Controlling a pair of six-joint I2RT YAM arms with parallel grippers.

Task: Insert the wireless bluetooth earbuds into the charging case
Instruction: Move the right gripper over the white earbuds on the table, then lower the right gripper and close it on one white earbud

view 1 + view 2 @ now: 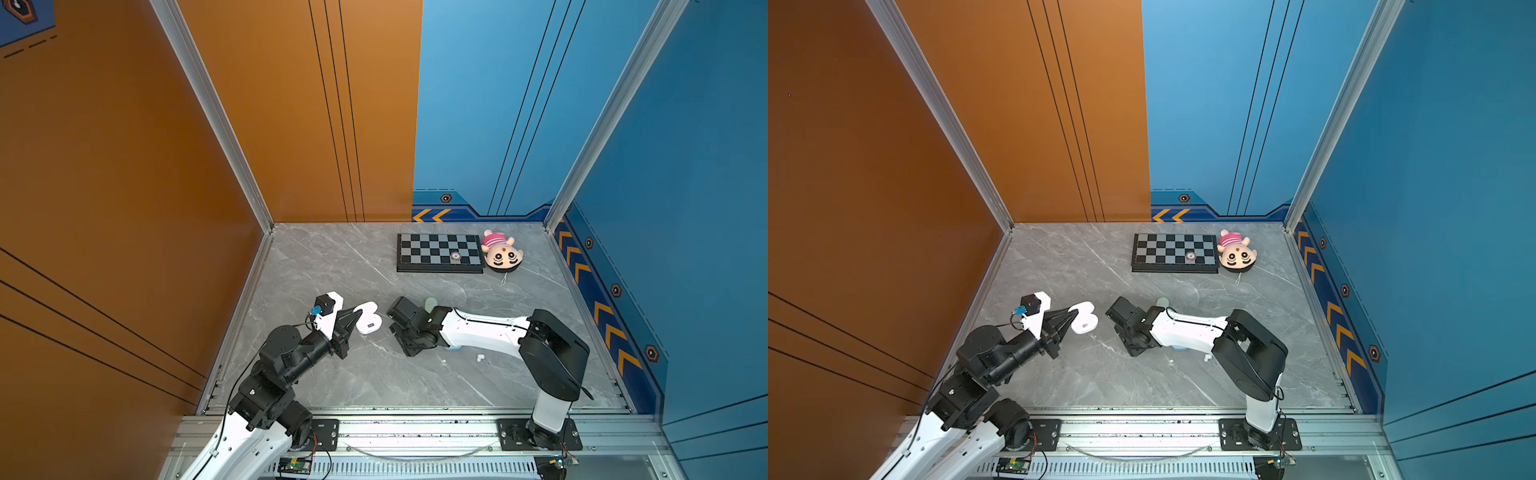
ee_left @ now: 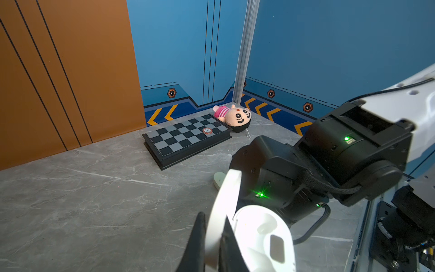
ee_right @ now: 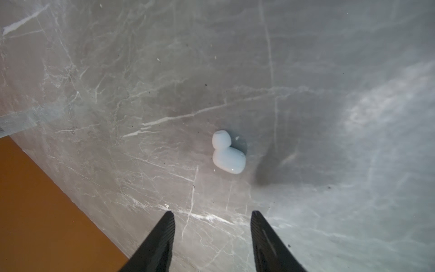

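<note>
1. Two jaws of the left gripper (image 2: 214, 215) pinch the raised lid (image 2: 226, 188) of the open white charging case (image 2: 261, 233), left of centre in both top views.
2. The right gripper (image 3: 212, 212) has its jaws spread (nothing between them), with a white earbud (image 3: 228, 153) lying untouched on the marble table (image 3: 117, 94) just ahead of the tips.
3. A second earbud (image 1: 480, 357) lies beside the right arm; a chessboard (image 1: 440, 253) and a plush doll (image 1: 500, 251) sit at the back.

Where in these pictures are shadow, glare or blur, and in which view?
Right wrist view: a dark shadow lies on the table beside the earbud, and pale glare washes one side. Left wrist view: the near charging case looks soft and overbright; a green light flares on the right arm.
</note>
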